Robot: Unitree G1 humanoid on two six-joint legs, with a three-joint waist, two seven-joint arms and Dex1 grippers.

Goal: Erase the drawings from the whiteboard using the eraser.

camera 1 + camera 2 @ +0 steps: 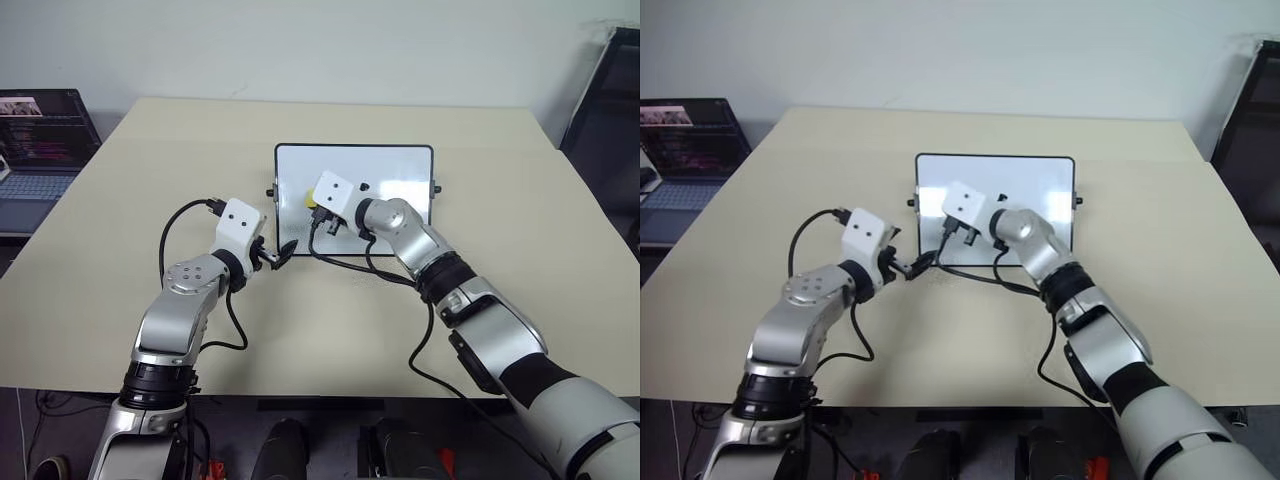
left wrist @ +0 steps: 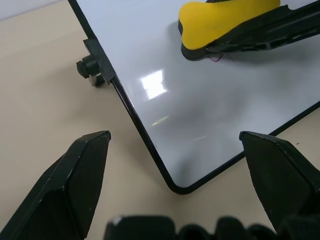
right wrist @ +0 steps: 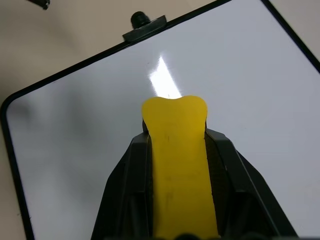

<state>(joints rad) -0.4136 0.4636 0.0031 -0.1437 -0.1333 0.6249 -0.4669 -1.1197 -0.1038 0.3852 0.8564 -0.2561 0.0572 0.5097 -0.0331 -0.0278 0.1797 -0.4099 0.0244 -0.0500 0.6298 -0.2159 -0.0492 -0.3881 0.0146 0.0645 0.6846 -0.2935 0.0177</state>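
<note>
Left eye view: my right claw (image 1: 311,212) pinches the eraser (image 1: 310,199) between its two black fingers and holds it over the left half of the whiteboard (image 1: 400,170), close to the board's left frame. From my right wrist, the yellow block runs straight out past my fingertips, and beyond it lies bare glossy white up to the black frame and a side knob (image 3: 140,20). I cannot tell whether the dark underside touches the surface.

My left claw (image 1: 277,257) stands spread at the board's near left corner. From my left wrist that rounded corner (image 2: 177,187) sits between my two fingers (image 2: 75,180), neither of them touching the frame. Just past them, on the table (image 1: 120,200), is the other side knob (image 2: 87,67).

Beyond my right claw the board lies open to its far and right edges, and bare table lies beyond its far, left and right sides. One small dark part of my right claw shows just right of my right wrist block; my forearm covers the board's near right part, so I cannot make out any drawings there. A laptop (image 1: 40,150) sits off the table's far left edge, cut by the frame.
</note>
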